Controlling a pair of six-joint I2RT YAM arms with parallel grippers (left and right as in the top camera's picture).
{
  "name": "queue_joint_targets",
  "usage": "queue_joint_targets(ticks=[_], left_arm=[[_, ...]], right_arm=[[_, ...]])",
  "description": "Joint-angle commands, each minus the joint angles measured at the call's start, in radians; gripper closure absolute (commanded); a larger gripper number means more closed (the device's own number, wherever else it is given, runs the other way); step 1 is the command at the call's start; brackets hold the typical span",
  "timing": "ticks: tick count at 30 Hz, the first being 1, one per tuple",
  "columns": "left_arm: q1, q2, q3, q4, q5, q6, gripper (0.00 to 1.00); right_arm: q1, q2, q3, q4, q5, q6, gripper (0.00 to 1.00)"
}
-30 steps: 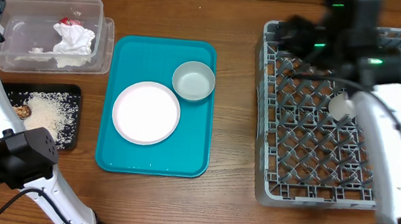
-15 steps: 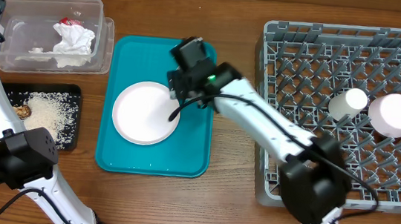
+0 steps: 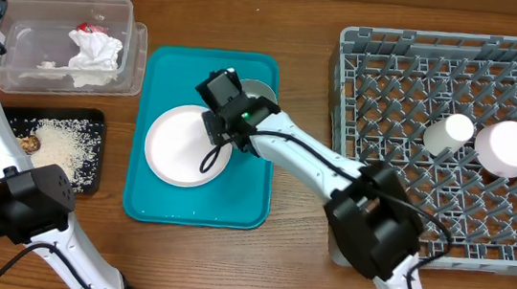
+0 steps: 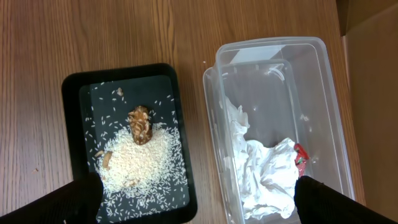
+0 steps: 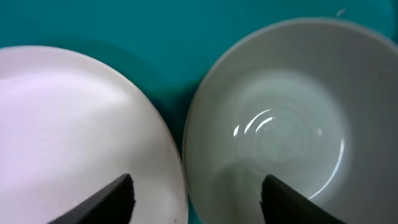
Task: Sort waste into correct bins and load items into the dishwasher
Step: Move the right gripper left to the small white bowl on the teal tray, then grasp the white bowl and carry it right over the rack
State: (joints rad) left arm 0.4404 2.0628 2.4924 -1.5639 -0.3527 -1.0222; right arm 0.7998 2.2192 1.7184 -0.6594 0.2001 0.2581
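Even bright light, soft shadows, right-wrist close-up blurred

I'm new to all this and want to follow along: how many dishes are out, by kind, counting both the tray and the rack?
Plates: 1, the white plate on the teal tray.
Bowls: 1, the pale bowl beside it.
Cups, as they seem to be: 2, a white cup and a pinkish cup in the grey rack.
Total: 4.

White plate [image 5: 74,124] left, pale bowl [image 5: 280,112] right, rims just apart on teal tray [image 5: 124,25]; tool [image 5: 199,199] spread wide.
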Motion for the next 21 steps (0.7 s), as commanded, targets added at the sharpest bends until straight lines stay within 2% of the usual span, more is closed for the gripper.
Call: queue_joint_targets(ticks=[1,5,11,17,21], left_arm=[[-0.002,0.005,-0.004,-0.001,-0.019,-0.010,0.00],[-0.002,0.005,-0.004,-0.001,-0.019,-0.010,0.00],[-0.002,0.005,-0.004,-0.001,-0.020,-0.010,0.00],[-0.002,0.005,-0.004,-0.001,-0.020,-0.010,0.00],[-0.002,0.005,-0.004,-0.001,-0.019,-0.010,0.00]], right_arm=[[0.003,0.016,0.003,0.001,0.017,-0.004,0.39],[0.003,0.016,0.010,-0.002,0.025,-0.004,0.50],[0.003,0.016,0.051,-0.059,0.043,-0.004,0.57],[0.003,0.016,0.111,-0.119,0.046,-0.004,0.76],[0.003,0.016,0.113,-0.129,0.046,-0.004,0.78]])
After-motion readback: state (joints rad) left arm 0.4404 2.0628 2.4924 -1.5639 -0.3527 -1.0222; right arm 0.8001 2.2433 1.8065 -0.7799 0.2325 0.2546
